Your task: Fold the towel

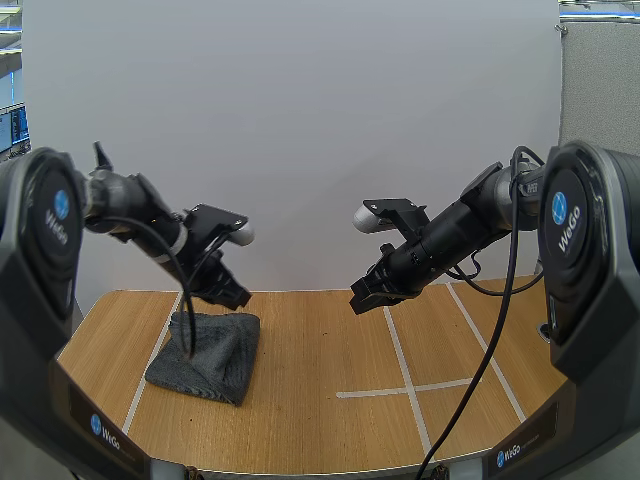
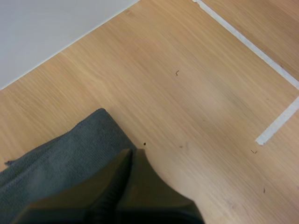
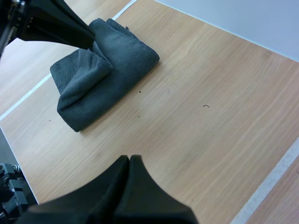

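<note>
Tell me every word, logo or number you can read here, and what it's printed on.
"WeGo": on the left arm's black base, beside a blue badge.
"WeGo": on the right arm's black base, likewise.
"WeGo": small, on the left arm's lower link.
"WeGo": small, on the right arm's lower link.
Nothing is written on the towel or the table.
</note>
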